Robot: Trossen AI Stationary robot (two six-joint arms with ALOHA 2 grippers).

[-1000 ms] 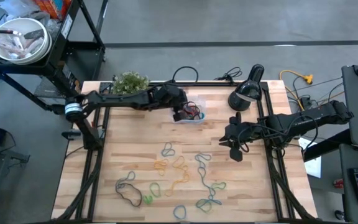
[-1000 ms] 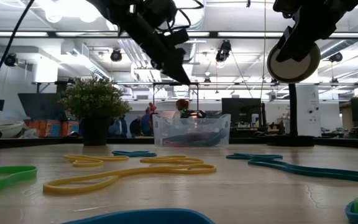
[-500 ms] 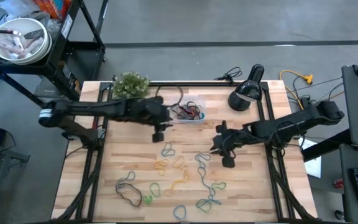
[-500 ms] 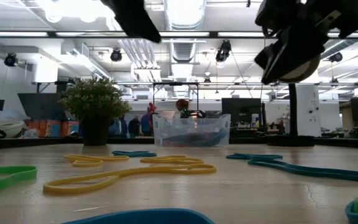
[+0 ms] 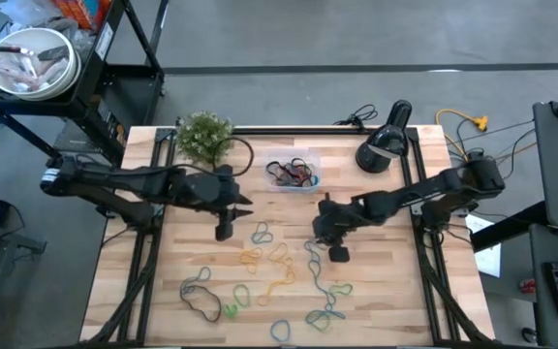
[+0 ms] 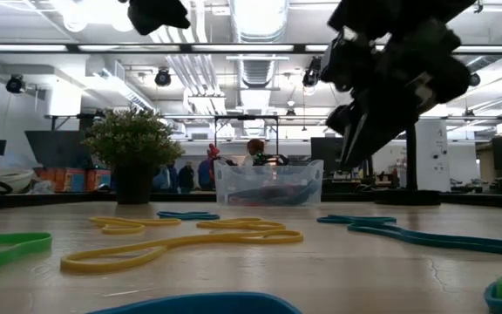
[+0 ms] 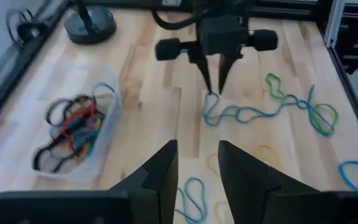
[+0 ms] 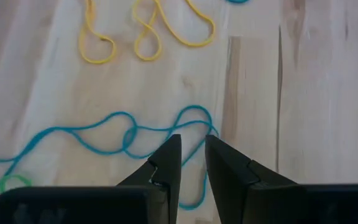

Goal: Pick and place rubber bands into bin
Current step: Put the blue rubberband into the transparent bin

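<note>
My right gripper (image 8: 191,163) hung just over the table (image 5: 395,291), its two dark fingers (image 8: 165,163) a narrow gap apart and holding nothing, their tips poised directly above one end of a long blue rubber band (image 8: 126,138) that lay in wavy loops on the wood. Beyond it, yellow rubber bands (image 8: 145,30) lay flat on the boards. Seen from above, that gripper (image 5: 329,233) sat near the middle of the table, and the scattered rubber bands (image 5: 269,276) spread across the near half in blue, green, yellow, orange and black. My left gripper (image 7: 197,171) hovered to the left of centre, its fingers (image 7: 160,168) parted with a clear gap and empty; from overhead it (image 5: 225,215) was below the small plant (image 5: 204,137) and left of the bin (image 5: 292,175). The bin stood toward the far edge, between the plant and the black lamp (image 5: 384,147), and it already held a tangle of black, red and blue bands. A blue loop (image 5: 261,233) lay just beside my left gripper.
</note>
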